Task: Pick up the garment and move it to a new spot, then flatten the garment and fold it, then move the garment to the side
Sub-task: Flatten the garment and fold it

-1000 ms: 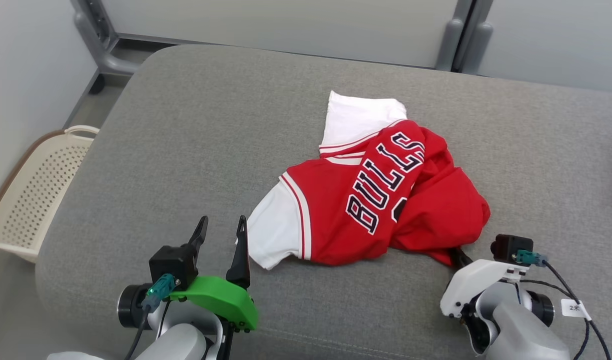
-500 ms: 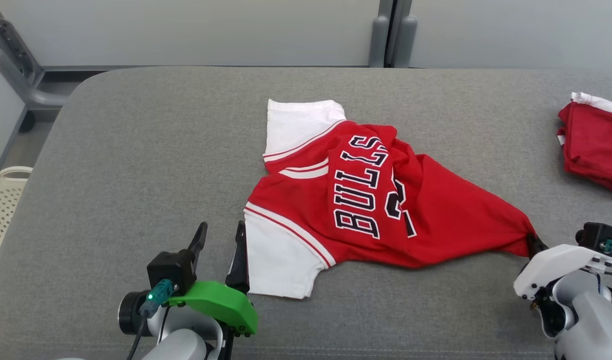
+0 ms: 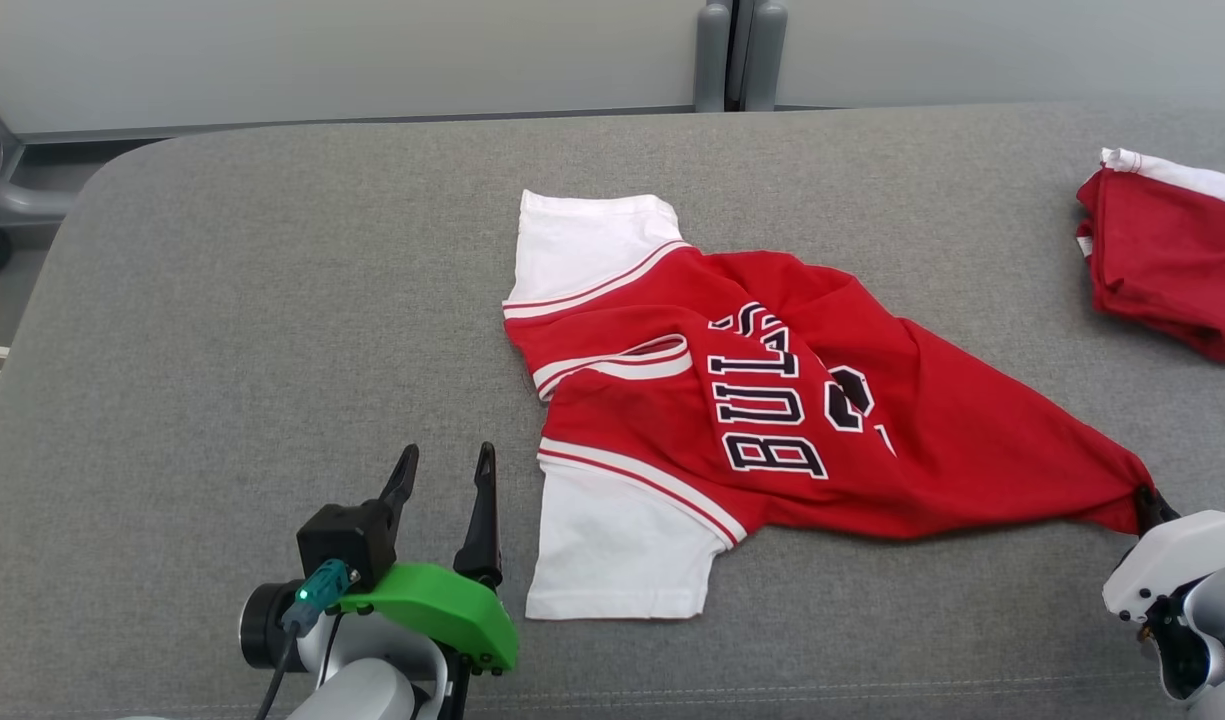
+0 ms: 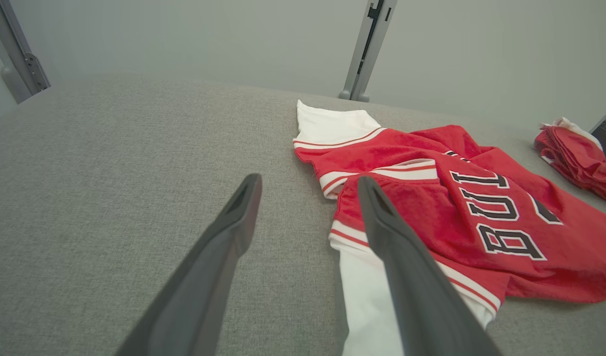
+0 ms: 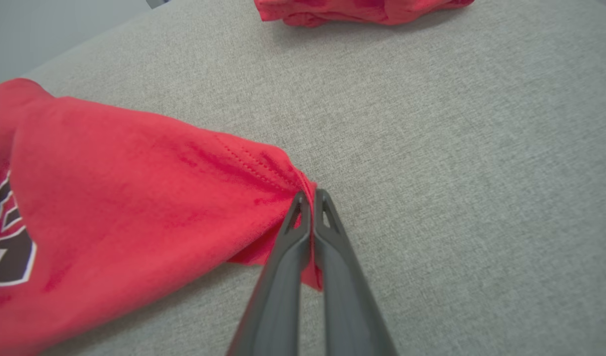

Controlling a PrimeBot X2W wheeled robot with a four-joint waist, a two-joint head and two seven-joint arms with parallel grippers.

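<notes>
The red-and-white garment [image 3: 822,400] lies mid-cushion [image 3: 272,300], its creased black lettering reading "BUL". At 4 o'clock the right gripper [image 5: 310,195] is clamped on the garment's red corner. At 7 o'clock the left gripper [image 3: 446,455] stands apart, empty, beside a white sleeve [image 3: 612,550]. A red bundle [image 3: 1162,250] sits at 2 o'clock.

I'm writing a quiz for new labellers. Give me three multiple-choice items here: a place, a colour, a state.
1. Where on the grey pad does the second red garment lie? A near left corner; B far right; C middle.
2. What colour are the jersey's sleeves? A white; B black; C green.
3. How do the right gripper's jaws stand? A wide open; B shut on nothing; C shut on the jersey's edge.
B: it lies at the head view's right edge. A: both sleeves are white. C: red cloth is pinched between closed jaws.
</notes>
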